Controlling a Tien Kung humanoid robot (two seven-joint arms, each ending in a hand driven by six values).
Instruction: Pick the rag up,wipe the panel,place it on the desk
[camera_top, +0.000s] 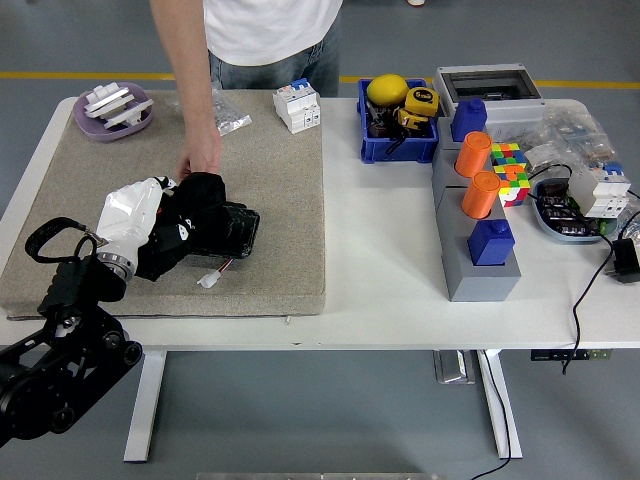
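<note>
My left hand (150, 215) is shut on a black rag (190, 225) and presses it onto the glossy black panel (238, 228), which lies on the beige mat (270, 180). The rag covers most of the panel; only its right end shows. A small white connector (208, 279) on red wires hangs off the panel's near edge. A person's hand (200, 160) rests on the panel's far edge. My right hand is out of view.
A purple dish (112, 110) with white parts sits at the mat's far left. White breakers (297, 104), a blue bin (396, 120) of tools, a grey block (478, 250) with orange cylinders and a cluttered right side stand beyond.
</note>
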